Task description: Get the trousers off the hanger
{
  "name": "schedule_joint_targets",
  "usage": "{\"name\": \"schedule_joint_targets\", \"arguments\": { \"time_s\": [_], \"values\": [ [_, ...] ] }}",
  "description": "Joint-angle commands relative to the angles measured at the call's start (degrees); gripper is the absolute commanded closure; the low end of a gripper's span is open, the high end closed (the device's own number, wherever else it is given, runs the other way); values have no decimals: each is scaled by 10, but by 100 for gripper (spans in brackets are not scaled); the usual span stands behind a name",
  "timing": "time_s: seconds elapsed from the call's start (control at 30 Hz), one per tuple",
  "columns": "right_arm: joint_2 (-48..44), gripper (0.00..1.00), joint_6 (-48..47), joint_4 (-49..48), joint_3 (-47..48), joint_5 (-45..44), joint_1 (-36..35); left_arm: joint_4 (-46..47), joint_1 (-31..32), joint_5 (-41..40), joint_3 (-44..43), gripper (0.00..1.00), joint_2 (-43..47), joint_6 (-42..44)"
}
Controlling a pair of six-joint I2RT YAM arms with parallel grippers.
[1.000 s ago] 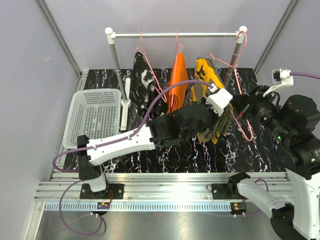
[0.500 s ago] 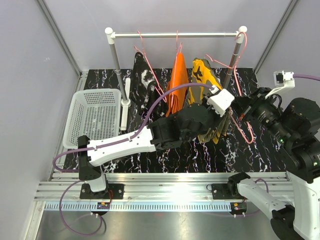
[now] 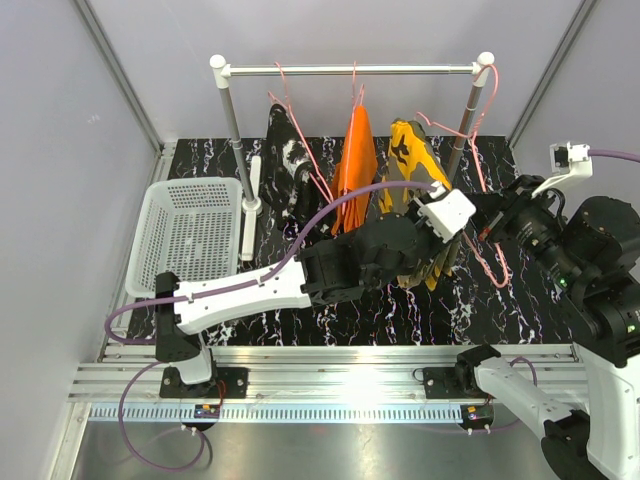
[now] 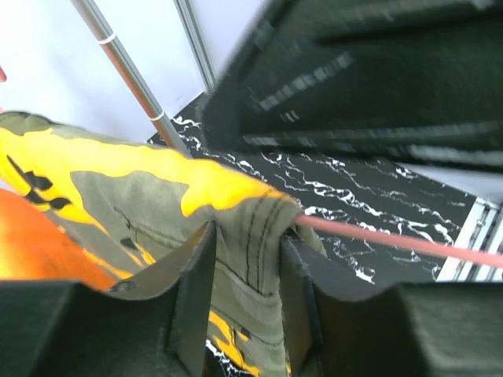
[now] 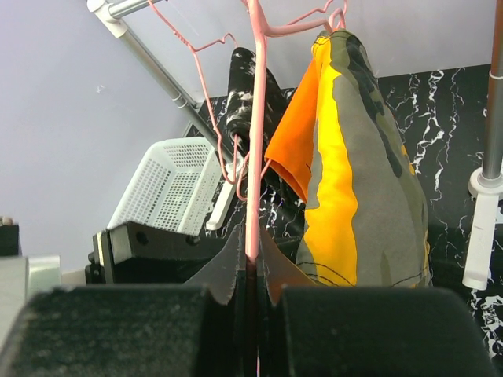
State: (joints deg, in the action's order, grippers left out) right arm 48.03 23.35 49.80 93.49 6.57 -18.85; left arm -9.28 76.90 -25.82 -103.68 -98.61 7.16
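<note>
Hanger (image 5: 254, 157) clamped in right gripper (image 5: 250, 271). Left gripper (image 4: 247, 271) astride camo trousers (image 4: 141, 188), grip unclear. Cloth to be slid along wire.

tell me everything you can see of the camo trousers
The camouflage trousers look like woven cloth, yellow-orange and olive with black patches and dark stitched seams. They hang folded over a pink wire hanger, rightmost of three garments on the rack, right beside the orange trousers. One folded edge sits between the fingers of the left claw, where the wire comes out of the fold. Whether the fingers pinch it cannot be told.
</note>
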Motion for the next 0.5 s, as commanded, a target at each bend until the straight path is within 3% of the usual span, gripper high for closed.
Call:
{"name": "schedule_joint_targets", "arguments": {
  "time_s": [0.0,0.3,0.47],
  "values": [
    [-13,100,-17,-112,29,-22,1,40,5,-1,14,65,30,26],
    [0,100,-22,-102,77,0,0,45,5,-19,30,67,23,31],
    [-7,100,-1,-114,74,35,1,59,5,-26,16,45,5,32]
  ]
}}
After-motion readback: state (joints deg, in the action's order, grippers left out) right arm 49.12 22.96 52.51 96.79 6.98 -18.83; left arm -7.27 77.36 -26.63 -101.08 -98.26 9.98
